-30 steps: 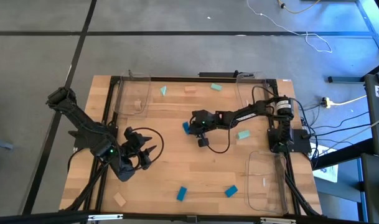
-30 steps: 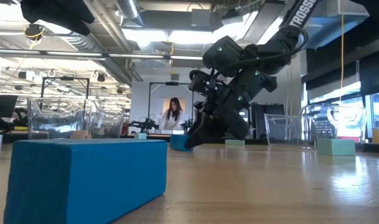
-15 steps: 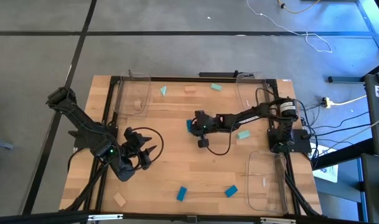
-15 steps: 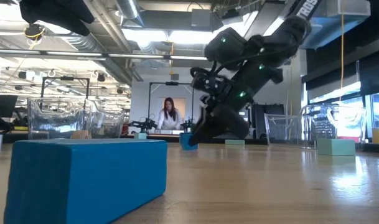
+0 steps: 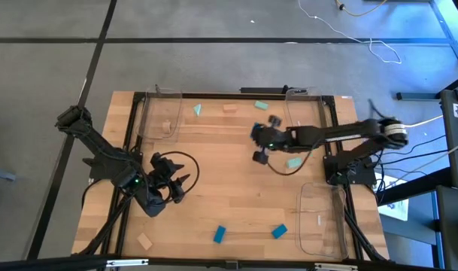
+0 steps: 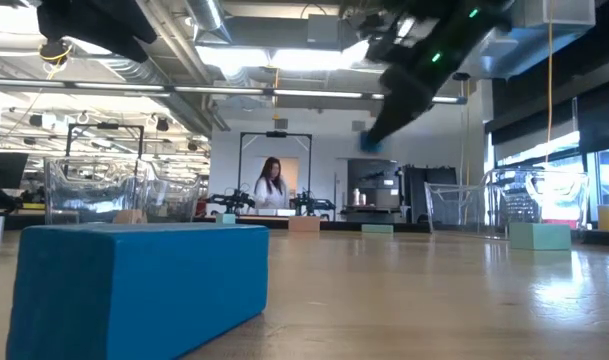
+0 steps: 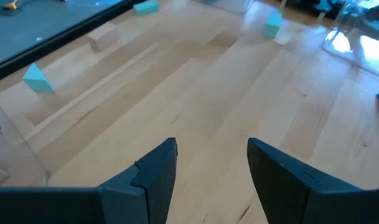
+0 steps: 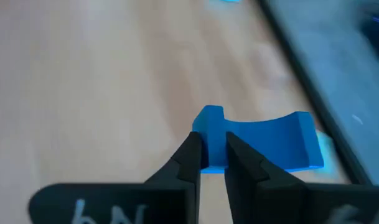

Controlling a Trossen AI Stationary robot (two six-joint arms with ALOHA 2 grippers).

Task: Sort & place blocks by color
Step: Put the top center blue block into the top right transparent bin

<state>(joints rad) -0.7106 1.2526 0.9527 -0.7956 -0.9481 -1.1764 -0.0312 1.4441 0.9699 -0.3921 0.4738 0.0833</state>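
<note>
The right tool (image 8: 213, 163) pinches a bright blue block (image 8: 257, 142), seemingly arch-cut, high above the worktop (image 5: 236, 203). At eight o'clock, the left tool (image 7: 211, 163) waits spread apart.

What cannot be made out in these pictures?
- High view: the block in the right gripper is hidden by the gripper.
- Right wrist view: the blue block is partly behind the fingers; its background is blurred.
- Low view: the left gripper is cut off at the top edge.

Bright blue arch-cut block (image 8: 257, 142) pinched aloft at centre frame, two blue blocks (image 5: 219, 234) lower centre, mint wedge (image 5: 198, 110) upper left, tan block (image 5: 144, 241) bottom left
</note>
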